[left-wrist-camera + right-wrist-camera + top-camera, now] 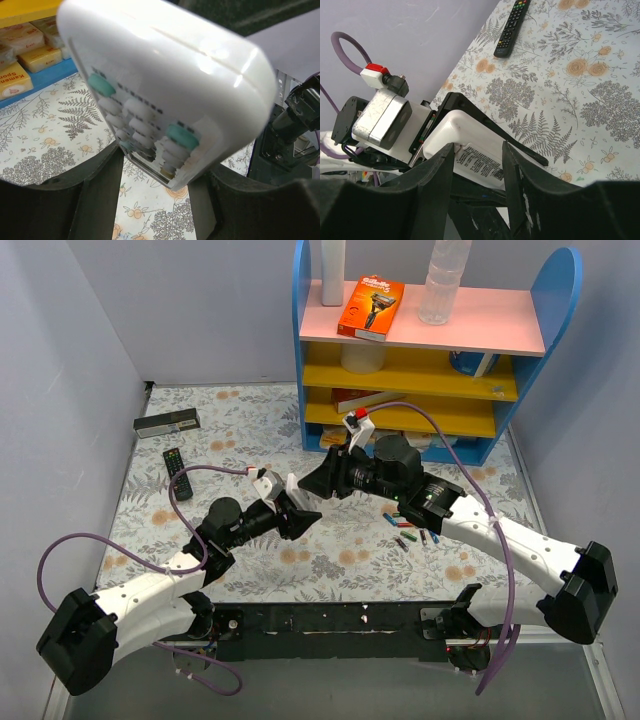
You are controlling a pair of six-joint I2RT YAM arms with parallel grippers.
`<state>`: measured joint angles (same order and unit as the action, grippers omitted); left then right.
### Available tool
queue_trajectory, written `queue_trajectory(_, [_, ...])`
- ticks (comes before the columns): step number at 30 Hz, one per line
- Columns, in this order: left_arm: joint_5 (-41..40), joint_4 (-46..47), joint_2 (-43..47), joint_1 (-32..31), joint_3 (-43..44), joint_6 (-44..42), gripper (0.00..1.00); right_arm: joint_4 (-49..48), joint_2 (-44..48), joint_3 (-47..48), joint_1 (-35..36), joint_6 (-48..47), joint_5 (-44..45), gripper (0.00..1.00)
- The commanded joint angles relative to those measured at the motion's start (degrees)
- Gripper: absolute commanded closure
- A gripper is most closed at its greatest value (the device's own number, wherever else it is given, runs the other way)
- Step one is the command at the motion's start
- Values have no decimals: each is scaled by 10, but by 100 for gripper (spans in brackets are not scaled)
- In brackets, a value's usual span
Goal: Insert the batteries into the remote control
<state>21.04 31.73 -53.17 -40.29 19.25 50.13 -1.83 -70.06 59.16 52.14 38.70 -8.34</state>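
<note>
Holding the white remote control [165, 85] clamped in my left fingers [298, 518], up above the surface [250, 430], its buttons facing my left camera. My right fingers [318, 483] stand apart at its labelled back. The batteries [411, 536] lie on the surface near my right arm.

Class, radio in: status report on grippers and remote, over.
Left gripper shut on remote control. Right gripper open, close beside it. Batteries loose on table.

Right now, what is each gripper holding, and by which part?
The left gripper clamps the remote control near one end. The right gripper straddles its labelled back; whether it grips cannot be told.
</note>
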Motion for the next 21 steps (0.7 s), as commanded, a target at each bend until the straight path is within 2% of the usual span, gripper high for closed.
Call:
queue_trajectory(1, [-10, 15, 4, 2, 27, -6, 100, -25, -4, 20, 3, -6, -16, 51])
queue_trajectory(21, [-14, -83, 3, 2, 75, -108, 100, 17, -56, 87, 13, -38, -42, 51])
